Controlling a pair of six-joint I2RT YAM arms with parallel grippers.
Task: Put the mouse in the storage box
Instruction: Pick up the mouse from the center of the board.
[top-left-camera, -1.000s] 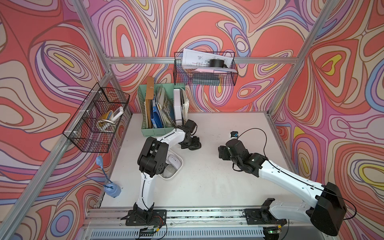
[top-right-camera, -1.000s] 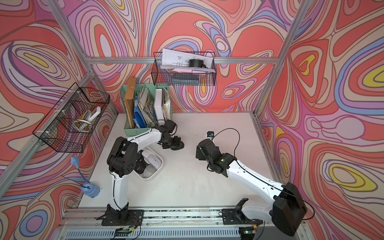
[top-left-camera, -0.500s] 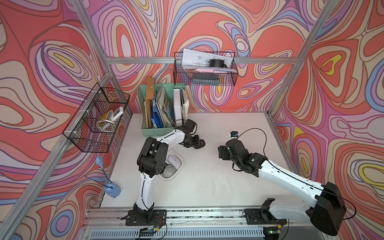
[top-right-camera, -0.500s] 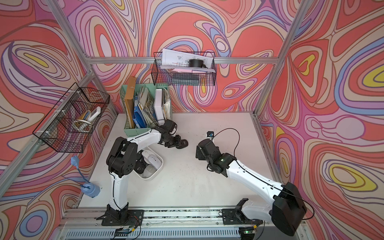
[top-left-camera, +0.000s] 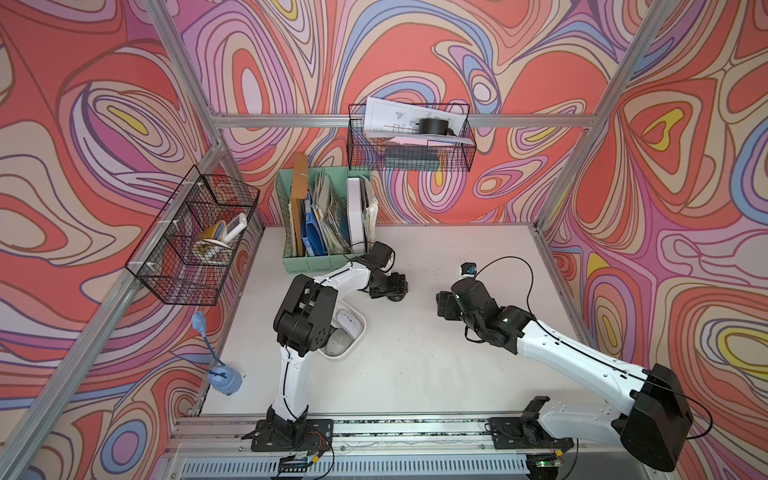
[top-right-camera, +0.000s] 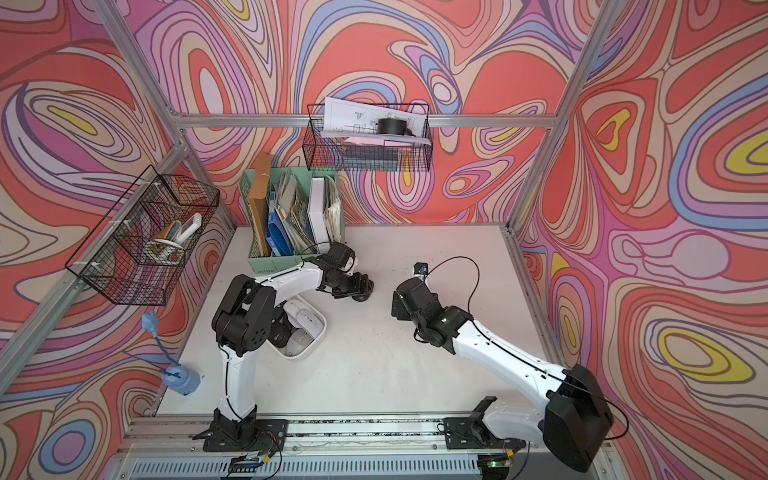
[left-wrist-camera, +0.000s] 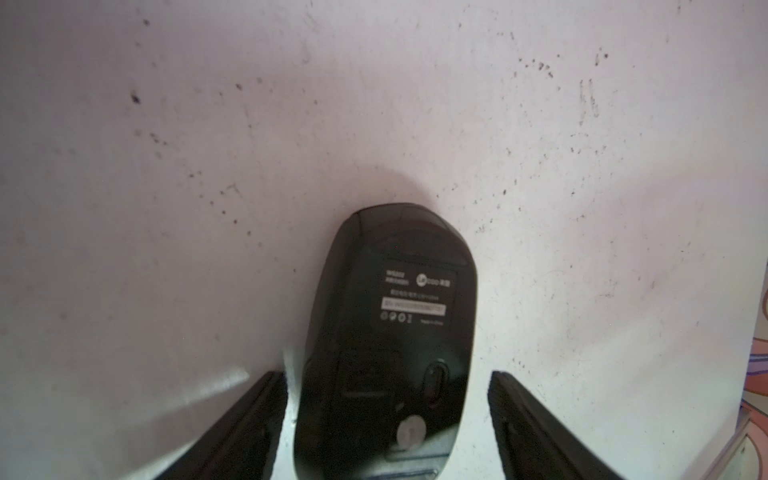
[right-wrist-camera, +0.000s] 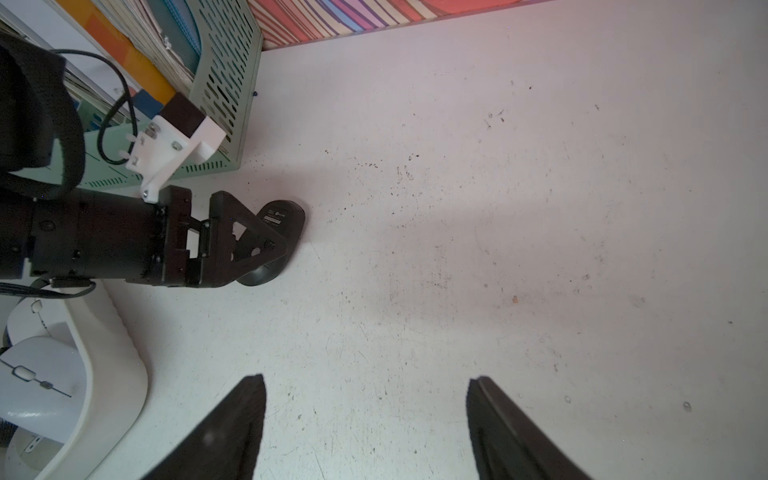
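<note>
Left gripper (left-wrist-camera: 384, 374): jaws apart, straddling the black mouse (left-wrist-camera: 390, 316), with a gap visible on each side. The mouse rests on the white table (left-wrist-camera: 166, 145) with its underside label exposed. It lies outside the storage box (top-left-camera: 360, 328), which sits nearby on the table and holds white mice (right-wrist-camera: 37, 374). Right gripper (right-wrist-camera: 365, 378): jaws apart, over the table.
</note>
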